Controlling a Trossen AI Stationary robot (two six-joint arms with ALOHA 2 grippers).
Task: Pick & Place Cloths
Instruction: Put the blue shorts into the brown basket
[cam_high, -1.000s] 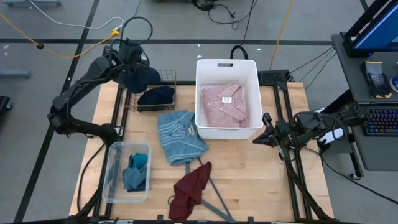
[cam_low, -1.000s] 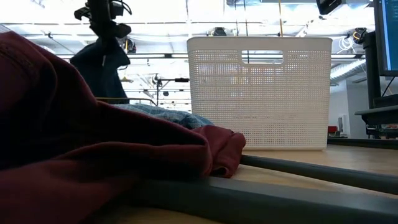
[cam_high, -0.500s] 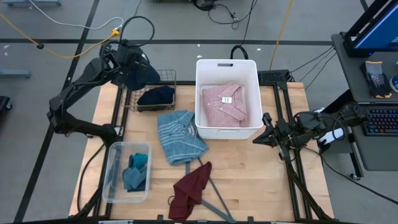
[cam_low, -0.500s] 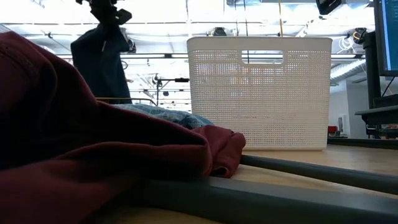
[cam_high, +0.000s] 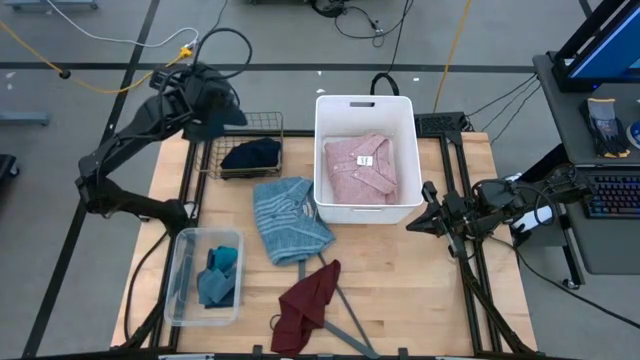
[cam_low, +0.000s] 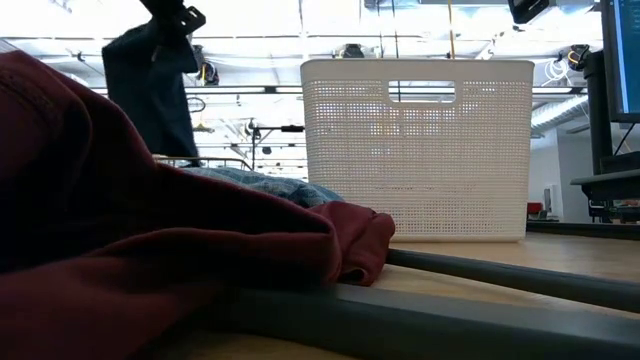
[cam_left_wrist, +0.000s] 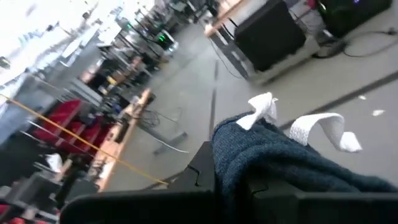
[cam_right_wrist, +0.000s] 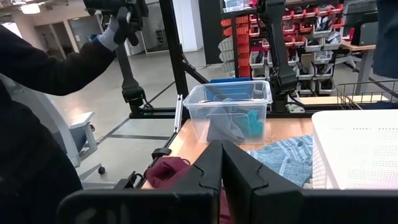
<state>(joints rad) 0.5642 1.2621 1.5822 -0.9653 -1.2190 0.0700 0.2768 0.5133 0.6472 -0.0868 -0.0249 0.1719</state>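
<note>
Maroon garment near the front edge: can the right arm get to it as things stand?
Probably yes. The right gripper idles shut beside the white basket, holding nothing, and bare table lies between it and the maroon garment. The garment does lie over a grey hanger.

bright ceiling glare in the low view; left wrist view motion-blurred.
</note>
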